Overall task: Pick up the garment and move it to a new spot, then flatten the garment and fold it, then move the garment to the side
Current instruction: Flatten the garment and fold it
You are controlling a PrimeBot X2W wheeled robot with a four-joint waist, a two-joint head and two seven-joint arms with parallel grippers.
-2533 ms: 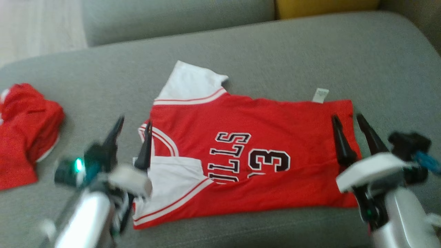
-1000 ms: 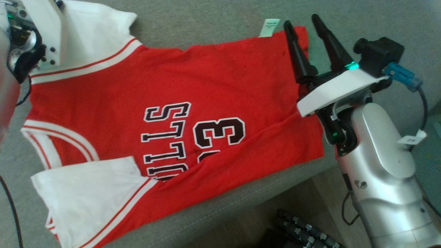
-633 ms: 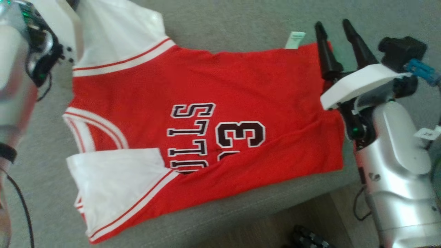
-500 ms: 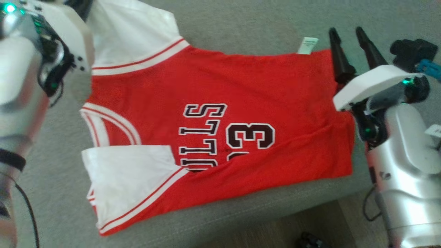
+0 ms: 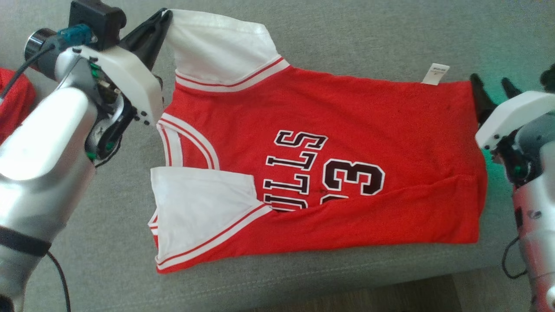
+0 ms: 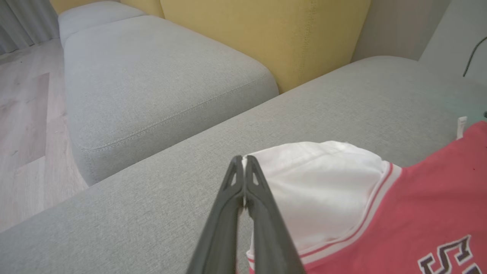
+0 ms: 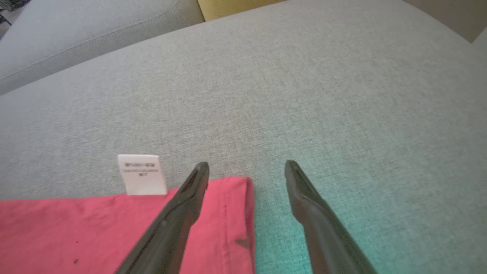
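Left gripper: fingers pressed together, pinching corner of white sleeve. Right gripper: fingers spread, straddling far hem corner of jersey, one finger over red fabric, other over bare seat cushion. Jersey spread on grey cushion, near side along cushion's front edge. White label juts from far hem corner. Second red garment at cushion's left edge.

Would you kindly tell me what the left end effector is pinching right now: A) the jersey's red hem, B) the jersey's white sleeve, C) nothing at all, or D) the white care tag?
B: the left end effector is shut on the corner of the sleeve, with white fabric caught at its tips.
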